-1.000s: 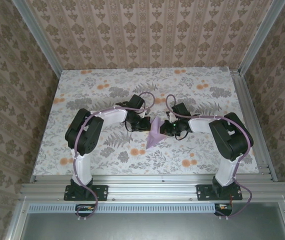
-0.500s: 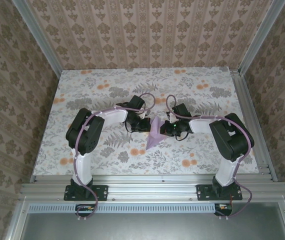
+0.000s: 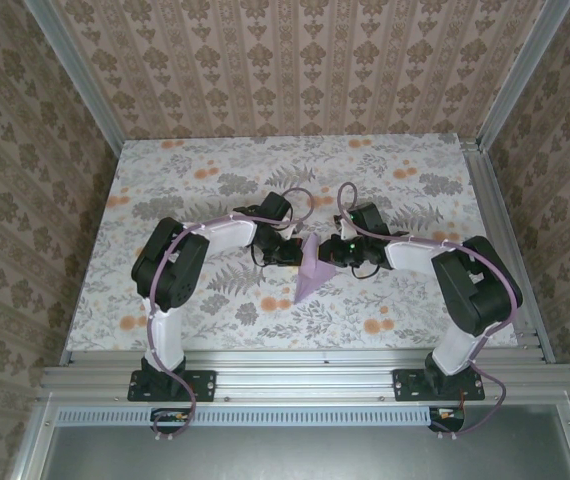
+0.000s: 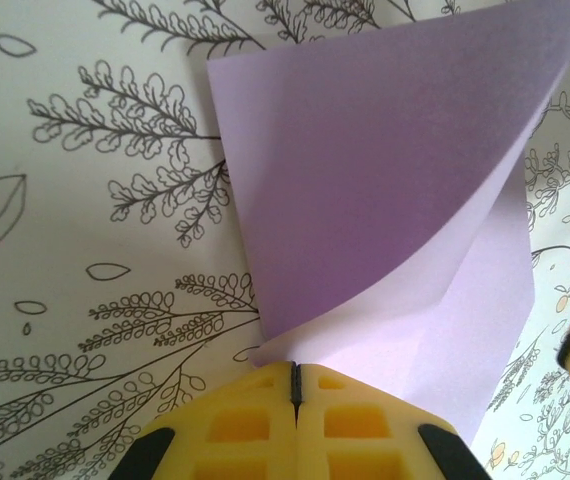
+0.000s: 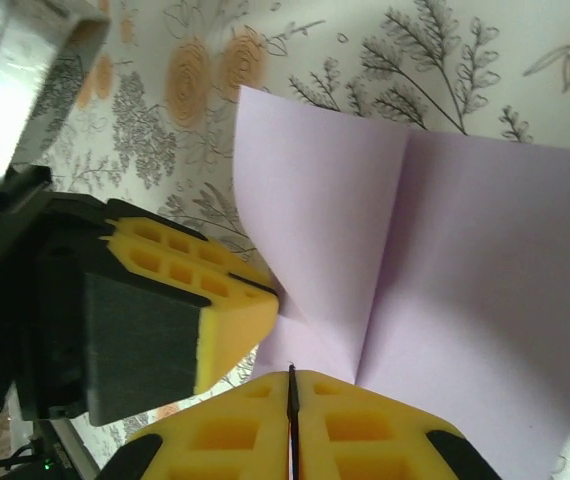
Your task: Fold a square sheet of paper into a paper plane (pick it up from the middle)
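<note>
Left claw (image 4: 295,385) is clamped tight, 2 yellow fingertips pressed flat against each other with a corner of the paper plane (image 4: 385,200) caught right at the seam. Straight out from those tips the lilac paper fans away in its wrist view: 1 curled flap standing off the surface, and a flatter layer under it on the right with a crease running through.

Right claw (image 5: 291,385) has its jaws closed down to a thin dark line but holding nothing, its tips raised over the paper just left of where a centre fold ends. Beyond that claw the paper spreads away in 2 panels either side of the fold, with the left panel bowing up a bit. Just left of the right claw's tips you can see the other claw's yellow finger and black body, right at the paper's edge, so the 2 claws sit really near each other.

In the top view the plane sits between them, left claw on its left side and right claw on its right. Its pointed end sticks out past both claws on the near side. Under all that is the bench (image 3: 195,170) with grey leaves and orange flowers, and patterned beige walls (image 3: 295,60) around it.
</note>
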You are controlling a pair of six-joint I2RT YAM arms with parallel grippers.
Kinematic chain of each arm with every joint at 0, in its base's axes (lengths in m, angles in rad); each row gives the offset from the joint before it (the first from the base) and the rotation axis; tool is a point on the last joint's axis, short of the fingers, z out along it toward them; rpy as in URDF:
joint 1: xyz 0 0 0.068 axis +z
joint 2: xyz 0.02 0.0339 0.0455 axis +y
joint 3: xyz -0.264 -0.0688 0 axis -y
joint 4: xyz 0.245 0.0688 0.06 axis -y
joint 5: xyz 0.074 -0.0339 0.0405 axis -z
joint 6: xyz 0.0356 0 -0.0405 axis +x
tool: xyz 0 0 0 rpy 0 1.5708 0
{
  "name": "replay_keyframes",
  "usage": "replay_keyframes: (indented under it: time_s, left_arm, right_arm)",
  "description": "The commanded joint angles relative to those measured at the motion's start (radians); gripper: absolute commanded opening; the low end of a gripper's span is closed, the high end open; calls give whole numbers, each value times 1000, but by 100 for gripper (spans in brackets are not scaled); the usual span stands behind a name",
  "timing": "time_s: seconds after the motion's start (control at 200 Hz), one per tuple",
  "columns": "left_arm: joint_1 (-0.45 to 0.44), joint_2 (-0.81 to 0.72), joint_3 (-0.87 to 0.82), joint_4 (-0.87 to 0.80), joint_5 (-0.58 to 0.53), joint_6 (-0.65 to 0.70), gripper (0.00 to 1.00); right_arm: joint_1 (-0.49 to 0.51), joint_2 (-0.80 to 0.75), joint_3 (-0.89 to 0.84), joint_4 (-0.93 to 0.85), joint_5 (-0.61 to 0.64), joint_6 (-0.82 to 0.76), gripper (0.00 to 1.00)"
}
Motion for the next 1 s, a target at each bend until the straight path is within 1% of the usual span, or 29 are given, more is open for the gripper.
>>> replay_keyframes:
  time_s: [0.0, 0.235, 0.475, 0.81, 0.995]
  left_arm:
    - [-9, 2, -12, -27, -12, 36, 0]
    - [-10, 9, -14, -26, -12, 43, 0]
    - [-11, 15, -6, -27, -9, 47, 0]
    - [-11, 11, 0, -33, -5, 52, 0]
    - [-11, 5, 5, -37, -2, 52, 2]
  right_arm:
    - [-1, 3, 7, 45, -33, 39, 12]
    - [22, 75, 29, 106, -52, 82, 11]
    - [38, 118, 54, 96, -38, 87, 11]
    - [39, 149, 85, -45, 84, 34, 10]
    - [38, 144, 88, -97, 138, 9, 9]
